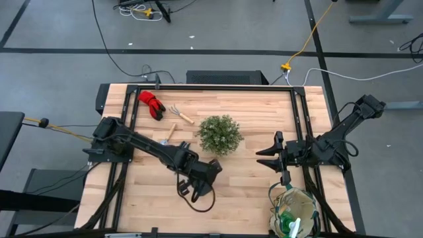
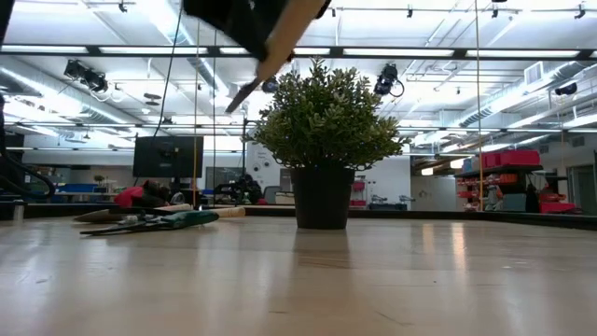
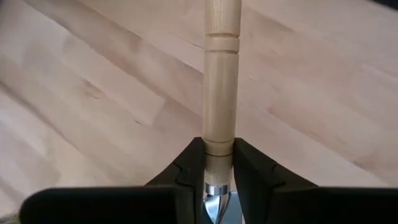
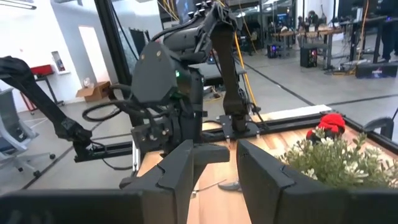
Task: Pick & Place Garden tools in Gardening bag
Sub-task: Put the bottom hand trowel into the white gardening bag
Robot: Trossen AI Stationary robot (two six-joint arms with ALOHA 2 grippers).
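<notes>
left gripper (image 3: 219, 167) clenched on wooden tool handle (image 3: 221, 81), clear in left wrist and low views; right gripper (image 4: 214, 163) released near plant (image 1: 219, 134).

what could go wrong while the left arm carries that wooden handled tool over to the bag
The left pincer grips the wooden-handled tool only near the metal collar, so the long handle could swing or slip. The plant stands close to the path toward the gardening bag; the tool may clip it. The right pincer waits near the bag, so the arms could collide.
</notes>
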